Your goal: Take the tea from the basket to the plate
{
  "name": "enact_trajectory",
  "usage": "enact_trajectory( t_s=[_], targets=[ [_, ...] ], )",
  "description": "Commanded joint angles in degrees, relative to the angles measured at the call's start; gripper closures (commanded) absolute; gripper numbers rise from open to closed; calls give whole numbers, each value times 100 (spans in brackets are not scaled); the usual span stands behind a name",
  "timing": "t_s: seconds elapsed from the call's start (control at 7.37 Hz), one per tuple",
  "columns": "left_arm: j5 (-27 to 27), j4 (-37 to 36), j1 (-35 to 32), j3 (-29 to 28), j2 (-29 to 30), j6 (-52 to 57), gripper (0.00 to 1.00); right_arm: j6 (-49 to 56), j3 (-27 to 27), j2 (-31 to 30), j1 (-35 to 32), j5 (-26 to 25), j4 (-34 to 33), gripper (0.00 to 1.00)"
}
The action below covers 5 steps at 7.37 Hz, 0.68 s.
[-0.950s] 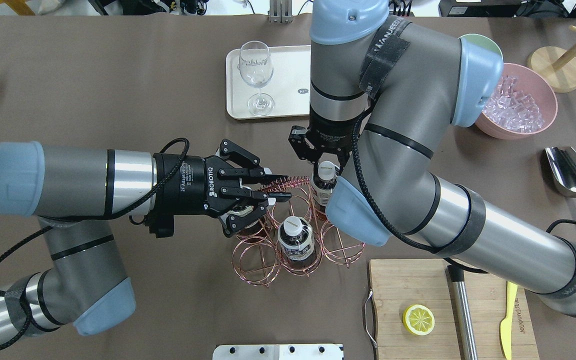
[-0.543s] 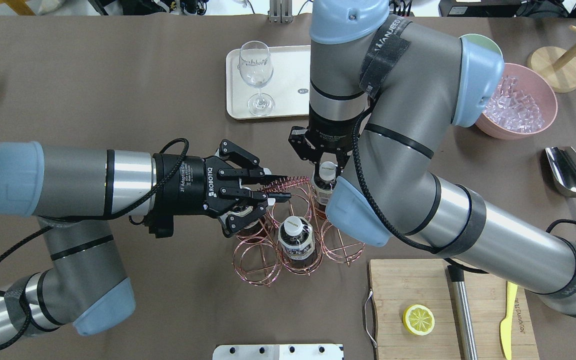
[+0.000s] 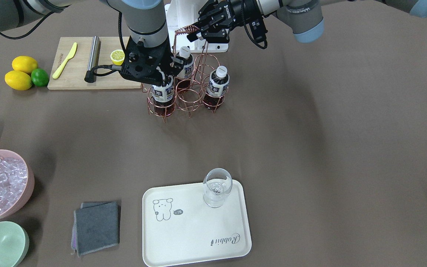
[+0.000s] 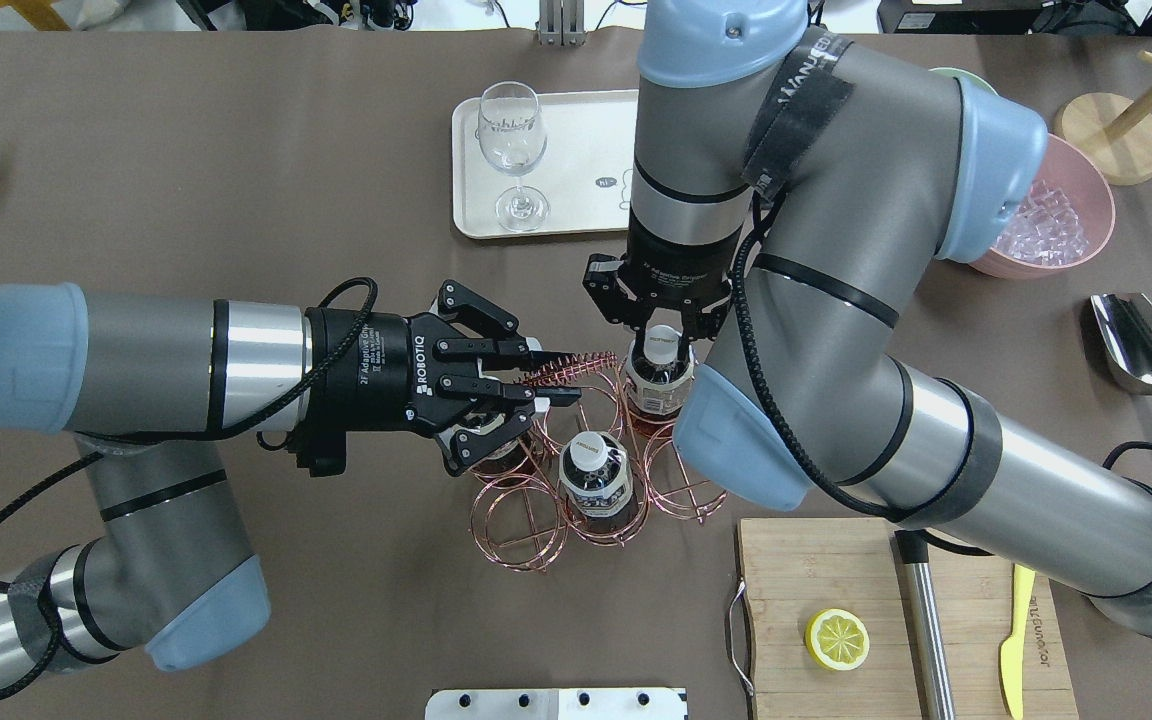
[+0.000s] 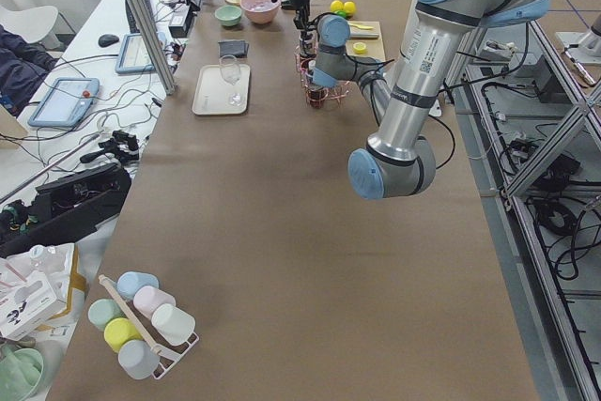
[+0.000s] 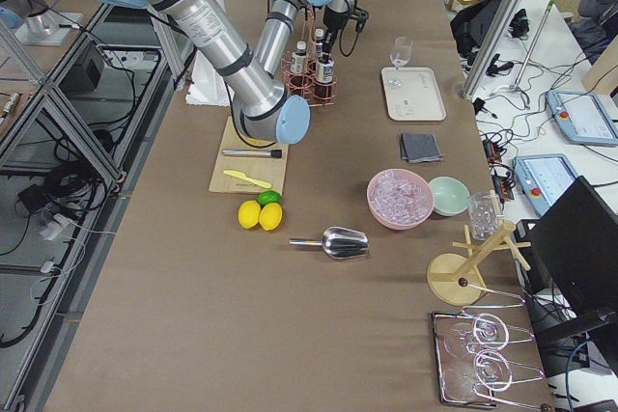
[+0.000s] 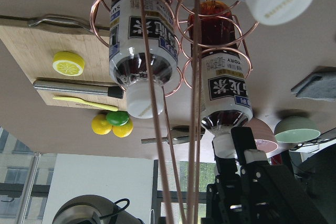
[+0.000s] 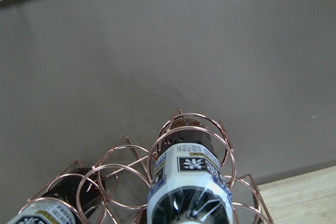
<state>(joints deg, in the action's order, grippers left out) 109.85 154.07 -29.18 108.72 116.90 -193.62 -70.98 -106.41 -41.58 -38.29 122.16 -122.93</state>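
Observation:
Three tea bottles stand in a copper wire basket. My right gripper reaches down from above and is shut on the cap of the far-right tea bottle, whose base sits inside its wire ring. My left gripper is shut on the basket's coiled handle. The other bottles stay in their rings; one is partly hidden under my left gripper. The cream plate lies beyond the basket and carries a wine glass.
A wooden cutting board with a lemon half, a steel bar and a yellow knife lies at the near right. A pink bowl of ice, a metal scoop, a green bowl and a grey cloth sit towards the right.
My right arm has shifted a little to the right and looms larger, its gripper staying on the bottle's cap. My left gripper has not moved.

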Motion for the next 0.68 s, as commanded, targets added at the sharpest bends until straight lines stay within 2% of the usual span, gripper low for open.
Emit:
enact_trajectory(
  t_s=[0.0,0.54],
  targets=[
    [10,0,0,0,0,0,100,153,-642,-131,-12,10,-580,100],
    [19,0,0,17,8,-9,100,181,-802,-8,-65,80,-793,100]
  ],
)
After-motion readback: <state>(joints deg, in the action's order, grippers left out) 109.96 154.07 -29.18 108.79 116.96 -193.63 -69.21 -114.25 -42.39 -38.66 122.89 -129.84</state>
